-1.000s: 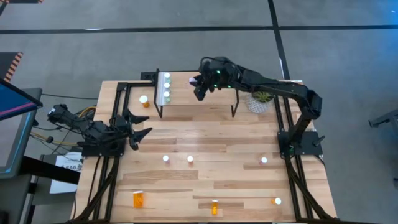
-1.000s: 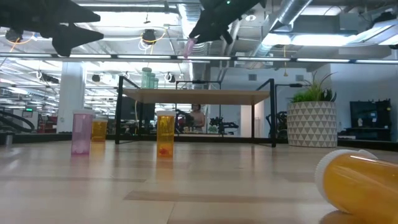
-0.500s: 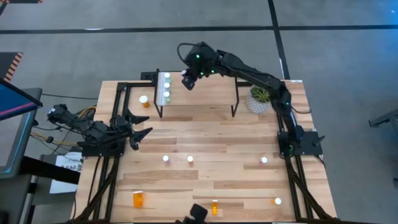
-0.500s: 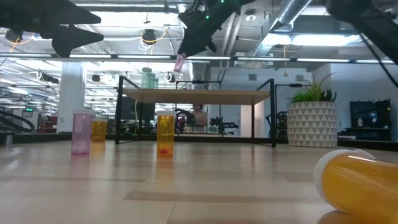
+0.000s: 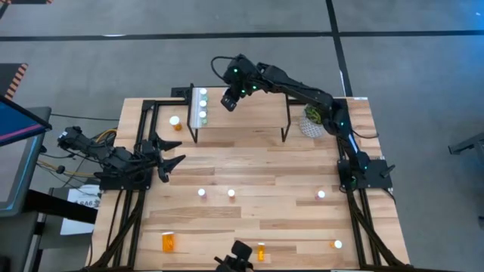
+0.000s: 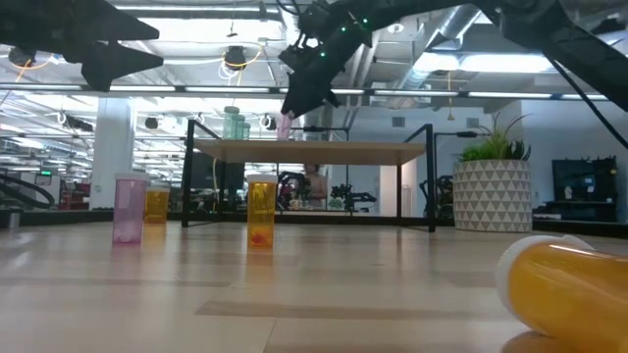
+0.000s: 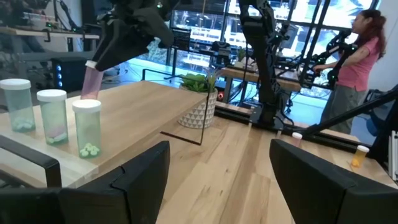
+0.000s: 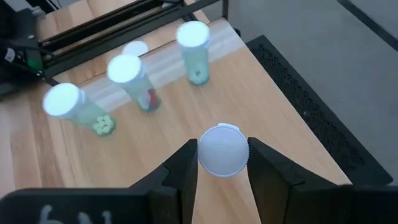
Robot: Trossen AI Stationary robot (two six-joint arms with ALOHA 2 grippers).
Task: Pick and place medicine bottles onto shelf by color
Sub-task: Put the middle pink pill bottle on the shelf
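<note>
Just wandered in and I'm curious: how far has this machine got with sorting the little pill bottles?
Early days. Three pale green white-capped bottles already stand in a row on the light wood shelf. The right gripper holds a pink bottle over the shelf beside them. The left gripper waits at the table's side. Pink and orange bottles on the wooden table remain.
</note>
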